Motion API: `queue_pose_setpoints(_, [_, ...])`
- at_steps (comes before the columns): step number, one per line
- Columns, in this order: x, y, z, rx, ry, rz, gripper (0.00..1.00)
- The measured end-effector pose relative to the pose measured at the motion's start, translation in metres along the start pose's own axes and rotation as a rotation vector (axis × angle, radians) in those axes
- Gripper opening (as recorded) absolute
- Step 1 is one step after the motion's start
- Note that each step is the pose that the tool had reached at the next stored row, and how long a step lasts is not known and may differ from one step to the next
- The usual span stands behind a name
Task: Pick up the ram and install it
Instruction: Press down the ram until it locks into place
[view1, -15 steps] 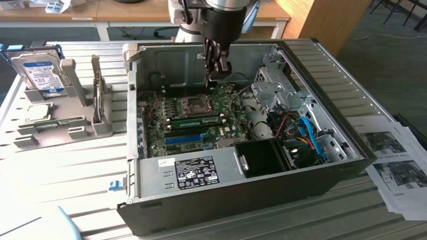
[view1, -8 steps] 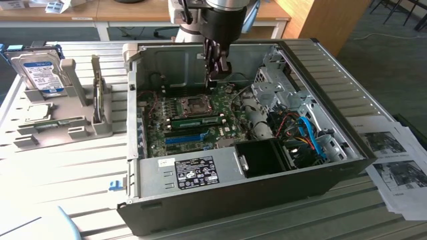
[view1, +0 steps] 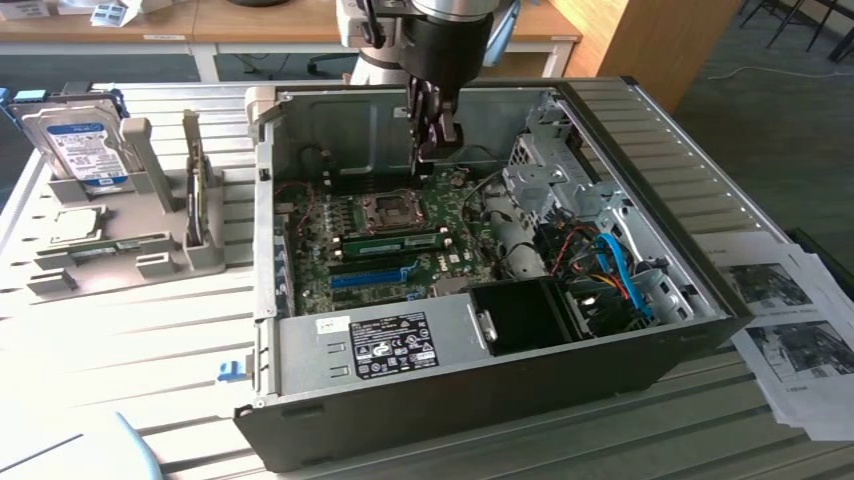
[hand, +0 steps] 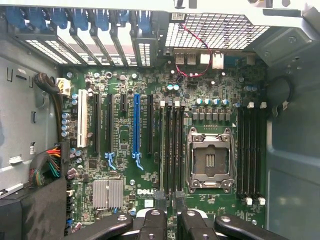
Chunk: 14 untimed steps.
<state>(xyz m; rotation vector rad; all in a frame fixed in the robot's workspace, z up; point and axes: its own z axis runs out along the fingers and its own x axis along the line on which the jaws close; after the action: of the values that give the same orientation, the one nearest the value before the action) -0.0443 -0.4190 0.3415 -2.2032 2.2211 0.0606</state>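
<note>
Computer case (view1: 441, 390) lies open on a slatted table (view1: 147, 350), with the board facing up.

Gripper (view1: 438, 150) hangs inside the case above the board, toward the far wall as the exterior view has it. From the wrist, gripper (hand: 169, 200) shows its dark fingers (hand: 152, 222) spread, with bare memory slots visible in the gap. Nothing is pinched between them.

Ram (view1: 394, 241) is on the board, not in the gripper. It stands upright on edge in a memory slot, green face and pale label toward the exterior camera, between the processor socket (view1: 394, 208) and the long blue slot (view1: 367, 277). In the wrist view the ram (hand: 162, 145) appears edge-on as a thin pale line, in the slot of that bank farthest from the socket (hand: 209, 160). Blue slot (hand: 136, 125) runs parallel, a little farther off.

Off the case, on the exterior view's left, a hard drive (view1: 80, 150) stands upright in a grey rack. Printed sheets (view1: 787, 330) lie on the exterior view's right.
</note>
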Motion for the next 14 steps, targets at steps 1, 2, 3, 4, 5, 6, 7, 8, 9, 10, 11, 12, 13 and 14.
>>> queue_pose_setpoints(1, [0.0000,0.0000,0.0000,0.0000,-0.0001,0.000,0.19])
queue_pose_setpoints(2, [0.0000,0.0000,0.0000,0.0001,0.0000,0.000,0.19])
queue_pose_setpoints(3, [0.0000,0.0000,0.0000,0.0000,0.0000,0.000,0.19])
queue_pose_setpoints(4, [0.0000,0.0000,0.0000,0.0000,0.0000,0.000,0.19])
queue_pose_setpoints(5, [0.0000,0.0000,0.0000,0.0000,-0.0001,0.000,0.19])
queue_pose_setpoints(6, [0.0000,0.0000,0.0000,0.0000,0.0000,0.000,0.19])
queue_pose_setpoints(7, [0.0000,0.0000,0.0000,0.0000,0.0000,0.000,0.19])
queue_pose_setpoints(8, [0.0000,0.0000,0.0000,0.0000,-0.0001,0.000,0.19])
queue_pose_setpoints(9, [0.0000,0.0000,0.0000,0.0000,0.0000,0.000,0.19])
queue_pose_setpoints(10, [0.0000,0.0000,0.0000,0.0000,0.0000,0.000,0.18])
queue_pose_setpoints(11, [0.0000,0.0000,0.0000,0.0000,0.0000,0.000,0.18])
queue_pose_setpoints(12, [0.0000,0.0000,0.0000,0.0000,0.0000,0.000,0.11])
queue_pose_setpoints(13, [0.0000,0.0000,0.0000,0.0000,0.0000,0.000,0.11])
queue_pose_setpoints(14, [0.0000,0.0000,0.0000,0.0000,0.0000,0.000,0.11])
